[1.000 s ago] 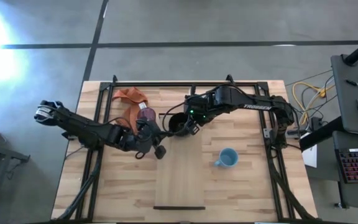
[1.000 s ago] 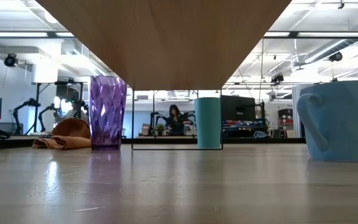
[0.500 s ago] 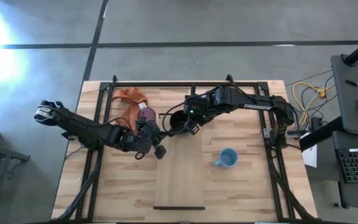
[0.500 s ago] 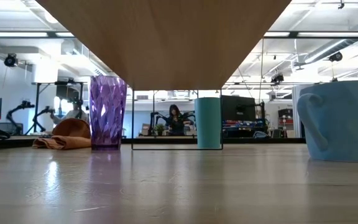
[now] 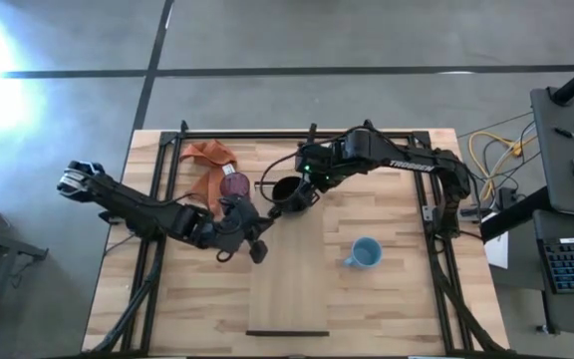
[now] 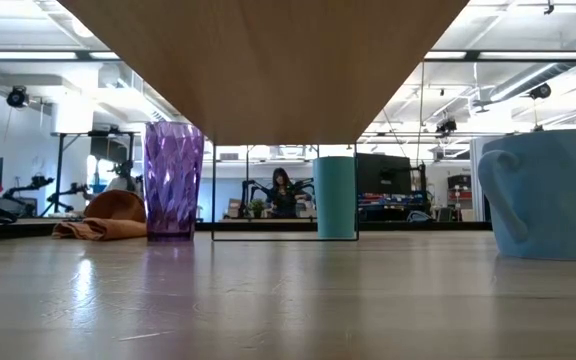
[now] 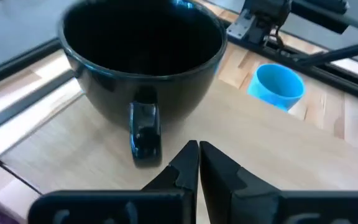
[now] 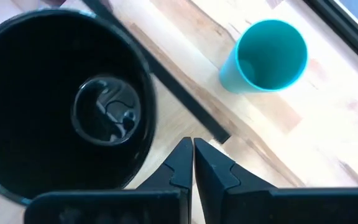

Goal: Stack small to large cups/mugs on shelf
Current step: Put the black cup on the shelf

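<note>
The black mug (image 5: 285, 191) stands upright on the far end of the pale shelf board (image 5: 289, 284); in the left wrist view its handle (image 7: 145, 132) faces my left gripper. My left gripper (image 7: 198, 151) is shut and empty, just short of that handle. My right gripper (image 8: 192, 151) is shut and empty above the shelf beside the mug (image 8: 61, 106). The green cup (image 8: 269, 55) stands on the tabletop past the shelf's dark end strip. The purple cup (image 5: 234, 184) stands left of the mug. The light blue mug (image 5: 364, 253) stands right of the shelf.
An orange cloth (image 5: 210, 155) lies at the far left, behind the purple cup. The near part of the shelf is bare. Dark frame rails (image 5: 157, 199) run along the table's left, right and far sides. A person shows far off in the room (image 6: 281, 190).
My right gripper has drawn back a little toward the table's far edge, next to the black mug. My left gripper has shifted slightly toward the near edge. The cups and the mug stand where they were.
</note>
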You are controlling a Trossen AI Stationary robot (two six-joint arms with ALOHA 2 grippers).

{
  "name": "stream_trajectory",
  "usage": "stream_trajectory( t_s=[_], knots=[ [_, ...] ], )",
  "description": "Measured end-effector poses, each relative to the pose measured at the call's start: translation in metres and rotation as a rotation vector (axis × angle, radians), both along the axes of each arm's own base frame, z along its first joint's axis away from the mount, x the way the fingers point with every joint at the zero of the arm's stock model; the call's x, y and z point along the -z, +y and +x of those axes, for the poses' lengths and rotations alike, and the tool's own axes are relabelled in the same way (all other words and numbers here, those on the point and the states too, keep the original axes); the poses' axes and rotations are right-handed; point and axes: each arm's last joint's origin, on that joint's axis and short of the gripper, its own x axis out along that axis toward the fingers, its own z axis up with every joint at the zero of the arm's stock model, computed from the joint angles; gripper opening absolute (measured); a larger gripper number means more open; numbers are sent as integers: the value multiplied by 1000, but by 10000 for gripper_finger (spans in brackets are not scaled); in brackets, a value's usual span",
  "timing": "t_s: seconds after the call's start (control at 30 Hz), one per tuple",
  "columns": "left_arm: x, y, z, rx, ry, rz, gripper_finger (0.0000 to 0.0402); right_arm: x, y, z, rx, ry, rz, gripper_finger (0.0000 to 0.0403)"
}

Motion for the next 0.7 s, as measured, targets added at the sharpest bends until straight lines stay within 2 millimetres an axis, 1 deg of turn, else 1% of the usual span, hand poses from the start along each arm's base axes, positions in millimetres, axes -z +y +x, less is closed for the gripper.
stream_trajectory(
  t_s=[0.2,0.4,0.47,0.7],
  knots=[
    [13,-3,14,6,32,5,0,-1,-10,1,13,-20,-2,9],
    [21,5,22,-39,64,28,0,0,-9,2,-1,-24,25,9],
    [22,8,23,-51,61,28,0,1,-8,2,-9,-21,26,9],
    [16,19,20,-99,57,79,0,2,-2,3,-35,-20,48,9]
  ],
)
